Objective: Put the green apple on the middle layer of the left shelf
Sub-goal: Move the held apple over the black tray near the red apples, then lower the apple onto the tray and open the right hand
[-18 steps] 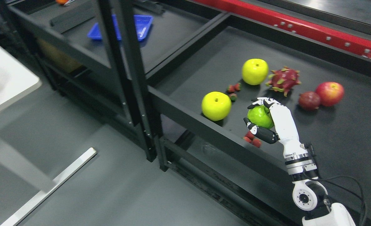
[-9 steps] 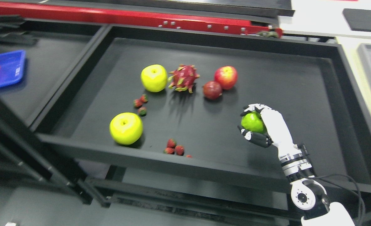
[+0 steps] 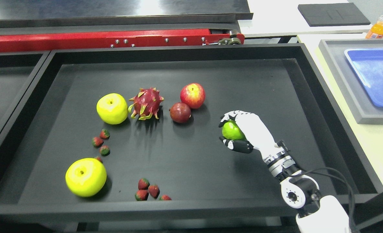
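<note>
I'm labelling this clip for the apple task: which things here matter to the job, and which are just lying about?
Job: green apple, held in the right hand.

Lying about: two yellow apples, dragon fruit, red apple, dark red fruit, strawberries, blue tray, orange bottle.

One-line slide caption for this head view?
Right hand grips the green apple over the black tray, beside scattered fruit.

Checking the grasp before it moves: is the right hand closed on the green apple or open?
Closed: the right hand has fingers curled around the green apple.
</note>
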{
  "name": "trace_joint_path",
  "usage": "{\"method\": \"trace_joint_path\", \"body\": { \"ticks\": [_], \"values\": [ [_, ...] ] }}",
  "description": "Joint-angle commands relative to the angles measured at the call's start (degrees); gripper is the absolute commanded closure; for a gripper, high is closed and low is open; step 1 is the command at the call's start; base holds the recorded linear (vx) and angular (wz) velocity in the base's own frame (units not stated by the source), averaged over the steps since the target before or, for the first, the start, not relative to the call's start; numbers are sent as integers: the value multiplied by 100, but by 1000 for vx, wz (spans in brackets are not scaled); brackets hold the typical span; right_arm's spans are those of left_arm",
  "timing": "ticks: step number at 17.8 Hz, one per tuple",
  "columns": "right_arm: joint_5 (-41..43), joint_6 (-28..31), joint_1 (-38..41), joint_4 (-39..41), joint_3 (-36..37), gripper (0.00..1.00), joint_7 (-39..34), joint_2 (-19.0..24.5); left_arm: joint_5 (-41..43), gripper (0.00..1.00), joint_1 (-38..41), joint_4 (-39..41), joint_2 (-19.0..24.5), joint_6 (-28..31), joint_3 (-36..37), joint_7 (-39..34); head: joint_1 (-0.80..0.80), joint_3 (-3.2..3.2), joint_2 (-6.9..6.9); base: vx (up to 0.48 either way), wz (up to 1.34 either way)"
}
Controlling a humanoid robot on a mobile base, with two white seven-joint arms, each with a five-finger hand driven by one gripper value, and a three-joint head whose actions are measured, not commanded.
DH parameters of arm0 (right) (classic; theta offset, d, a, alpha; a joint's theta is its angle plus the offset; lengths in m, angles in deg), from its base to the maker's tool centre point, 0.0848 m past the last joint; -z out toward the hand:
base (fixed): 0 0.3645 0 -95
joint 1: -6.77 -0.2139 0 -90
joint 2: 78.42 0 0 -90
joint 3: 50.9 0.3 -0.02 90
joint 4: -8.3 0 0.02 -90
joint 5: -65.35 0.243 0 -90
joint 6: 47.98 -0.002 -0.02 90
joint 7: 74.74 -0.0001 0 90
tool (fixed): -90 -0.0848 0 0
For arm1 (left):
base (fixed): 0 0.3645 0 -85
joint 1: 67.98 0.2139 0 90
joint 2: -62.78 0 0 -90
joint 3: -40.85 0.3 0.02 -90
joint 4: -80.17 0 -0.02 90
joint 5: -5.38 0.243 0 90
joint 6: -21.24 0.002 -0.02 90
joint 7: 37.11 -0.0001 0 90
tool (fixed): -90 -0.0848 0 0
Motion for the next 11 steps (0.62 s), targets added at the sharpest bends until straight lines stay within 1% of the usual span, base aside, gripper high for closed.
{"method": "trace_joint_path", "body": {
  "ticks": [1,2,4,5,7,9,11],
  "values": [
    [-250,-76,-593,-212,-1625,98,-57,238,0,0,0,3,100,0,0,-2,0,0,0,194,-189],
    [-251,-76,-708,-370,-1661,97,-118,396,0,0,0,-5,100,0,0,-2,0,0,0,194,-189],
    [-224,-85,-963,-625,-1766,96,-574,748,0,0,0,-5,100,0,0,-2,0,0,0,180,-123],
    [-233,-85,-981,-687,-1967,96,-698,897,0,0,0,3,100,0,0,-2,0,0,0,179,-100],
    [-250,-94,-946,-723,-2450,96,-725,1220,0,0,0,3,100,0,0,-2,0,0,0,167,-114],
    [-251,-94,-946,-924,-2689,96,-725,1220,0,0,0,3,100,0,0,-2,0,0,0,125,-89],
    [-242,-94,-955,-1083,-2760,94,-708,1220,0,0,0,-5,100,0,0,-2,0,0,-1,91,-73]
  ]
}}
